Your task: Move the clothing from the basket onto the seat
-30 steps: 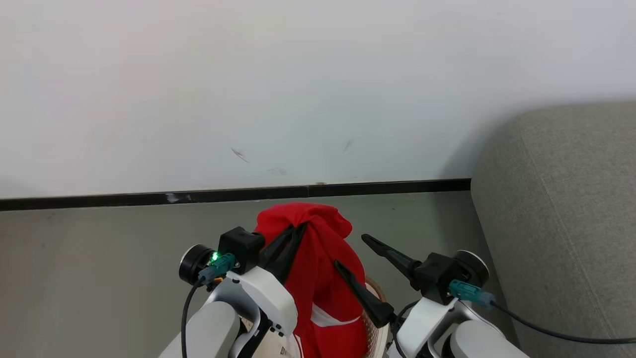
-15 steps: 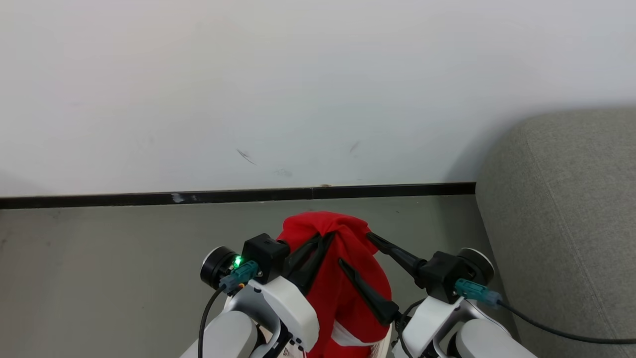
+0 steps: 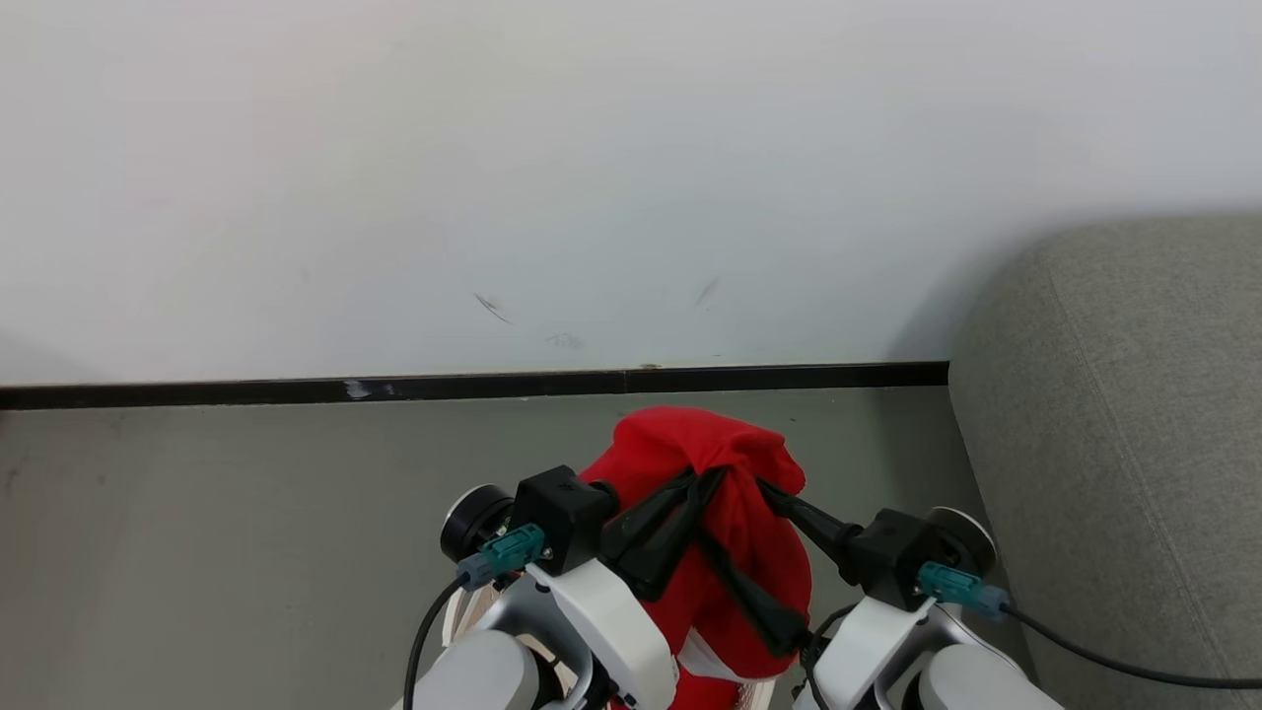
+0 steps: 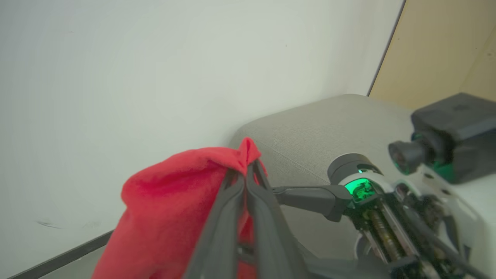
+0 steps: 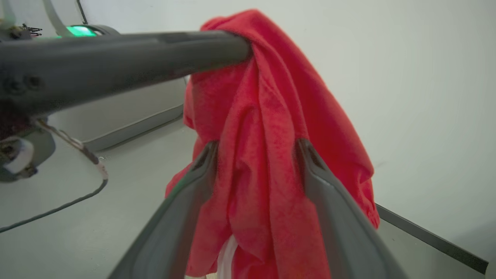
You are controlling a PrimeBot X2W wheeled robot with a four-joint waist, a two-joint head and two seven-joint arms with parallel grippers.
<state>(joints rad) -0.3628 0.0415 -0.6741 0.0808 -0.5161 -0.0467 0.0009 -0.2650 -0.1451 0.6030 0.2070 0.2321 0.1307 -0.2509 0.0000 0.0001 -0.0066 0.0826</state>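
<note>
Pinches the clothing [image 3: 710, 454] aloft by one fold in the pressed-together left gripper [image 3: 702, 481], beside the seat [image 3: 1114, 444] and not yet over it, with the right gripper [image 5: 255, 145] spread astride the hanging folds. Could drop it short if that lone pinch slips or the spread one snags. Confirms that spread from the right wrist view; muddles it from the head view.

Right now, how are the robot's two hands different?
The left gripper has its fingers pinched shut on the top of the clothing; the right gripper has its fingers spread, one each side of it. The left gripper holds higher, the right gripper sits lower. Both are at the same red garment.
</note>
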